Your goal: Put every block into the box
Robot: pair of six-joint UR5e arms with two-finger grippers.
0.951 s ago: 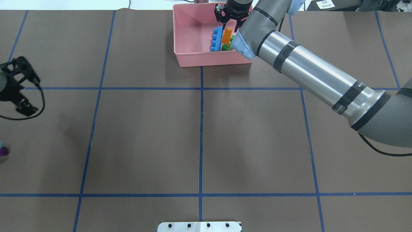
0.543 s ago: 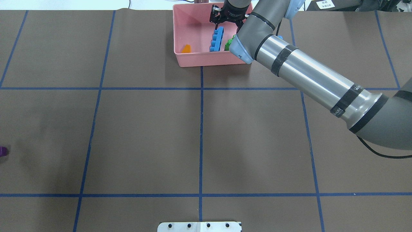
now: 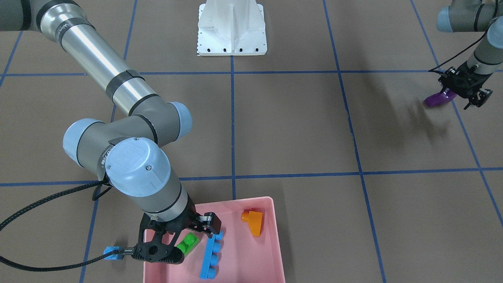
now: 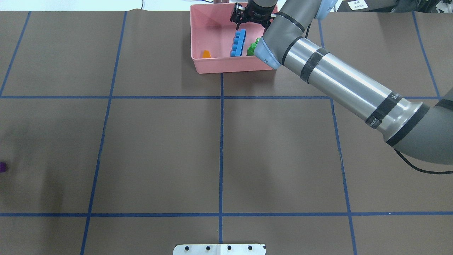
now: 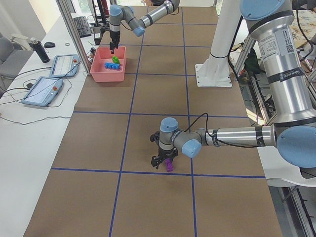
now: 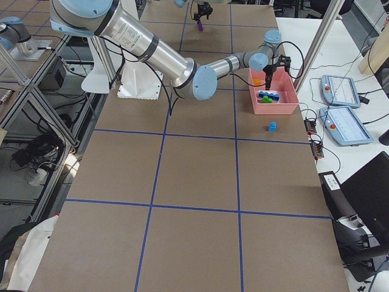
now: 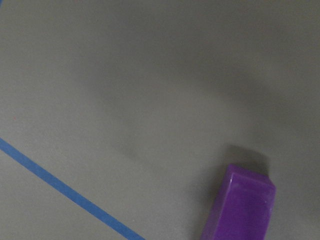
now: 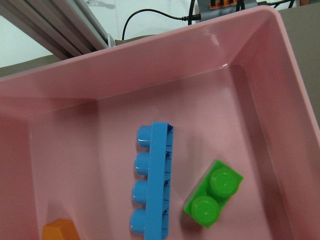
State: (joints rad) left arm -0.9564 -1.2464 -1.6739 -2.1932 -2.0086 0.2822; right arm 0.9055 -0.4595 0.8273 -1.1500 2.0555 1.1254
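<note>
The pink box [image 4: 212, 66] stands at the table's far edge and holds the long light-blue bar [image 4: 238, 42], the green two-stud block [image 4: 252, 48] and the orange sloped block [image 4: 206, 54]. My right gripper [image 4: 253, 20] hangs open and empty over the box, above the bar [image 8: 152, 182] and the green block [image 8: 214, 192]. The small light-blue cube [image 3: 112, 253] lies on the table just outside the box. The purple sloped block [image 3: 437, 99] lies on the table. My left gripper [image 3: 465, 89] is open beside it, not holding it; the block fills the wrist view's lower right [image 7: 245, 205].
The white pedestal base [image 3: 232, 31] stands at the robot's side of the table. My right arm [image 4: 347, 88] stretches across the right half toward the box. A black cable [image 3: 39, 267] trails by the box. Two tablets [image 5: 61, 64] lie on a side table.
My right gripper let go of the orange block, which now lies in the box's near left corner. The left gripper left the overhead view toward the purple block.
</note>
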